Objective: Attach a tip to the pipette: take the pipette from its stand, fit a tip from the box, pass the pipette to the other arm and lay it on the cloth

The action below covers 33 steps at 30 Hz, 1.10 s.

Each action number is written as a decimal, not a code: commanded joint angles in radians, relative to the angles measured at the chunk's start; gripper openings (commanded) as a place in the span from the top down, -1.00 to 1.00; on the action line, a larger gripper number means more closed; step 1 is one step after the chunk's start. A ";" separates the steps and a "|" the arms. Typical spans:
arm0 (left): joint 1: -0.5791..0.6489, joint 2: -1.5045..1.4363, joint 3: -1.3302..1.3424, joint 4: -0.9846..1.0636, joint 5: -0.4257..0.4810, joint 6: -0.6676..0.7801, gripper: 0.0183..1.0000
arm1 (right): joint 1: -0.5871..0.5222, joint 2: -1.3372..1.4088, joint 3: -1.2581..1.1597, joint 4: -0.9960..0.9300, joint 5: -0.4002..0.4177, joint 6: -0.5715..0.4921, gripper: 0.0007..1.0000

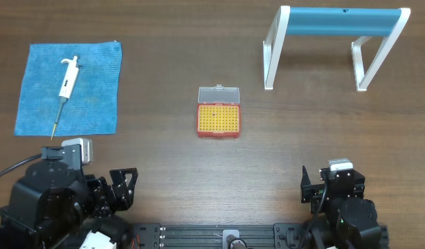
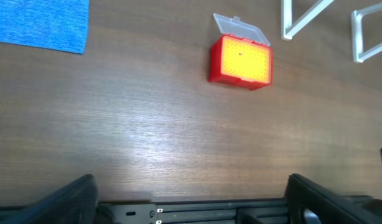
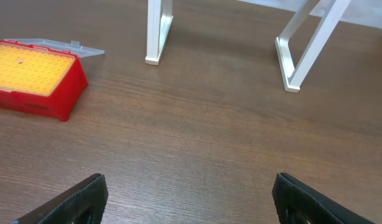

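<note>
Left tool (image 2: 190, 204) sitting wide open at near edge of surface (image 1: 164, 173), right tool (image 3: 190, 200) gaping too; pipette (image 1: 67, 77) lying on cloth (image 1: 95, 100), far-left corner.

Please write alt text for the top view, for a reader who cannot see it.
A white pipette lies on a blue cloth at the upper left of a wooden table. An open red tip box sits at the centre, a white-and-blue stand at the upper right, the left arm and right arm along the bottom edge.
</note>
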 commanded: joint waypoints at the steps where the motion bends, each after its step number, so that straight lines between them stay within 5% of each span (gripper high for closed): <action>1: 0.222 -0.103 -0.194 0.492 0.044 0.285 -1.00 | 0.000 0.003 -0.005 0.002 0.013 0.011 -0.72; 3: 0.377 -0.270 -0.494 0.888 0.146 0.389 -1.00 | 0.000 0.003 -0.005 0.002 0.013 0.012 -0.72; 7: 0.449 -0.624 -1.044 1.442 0.142 0.386 -1.00 | 0.000 0.003 -0.005 0.002 0.013 0.012 -0.72; 14: 0.449 -0.705 -1.355 1.529 0.080 0.386 -1.00 | 0.000 0.003 -0.005 0.002 0.013 0.012 -0.72; 30: 0.448 -0.705 -1.357 1.481 0.064 0.386 -1.00 | 0.000 0.003 -0.005 0.002 0.011 0.012 -0.71; 31: 0.448 -0.705 -1.357 1.481 0.064 0.386 -1.00 | 0.000 0.003 -0.010 0.031 -0.001 0.011 -0.72; 33: 0.448 -0.706 -1.357 1.481 0.064 0.386 -1.00 | -0.123 0.003 -0.139 0.480 0.024 0.008 -0.72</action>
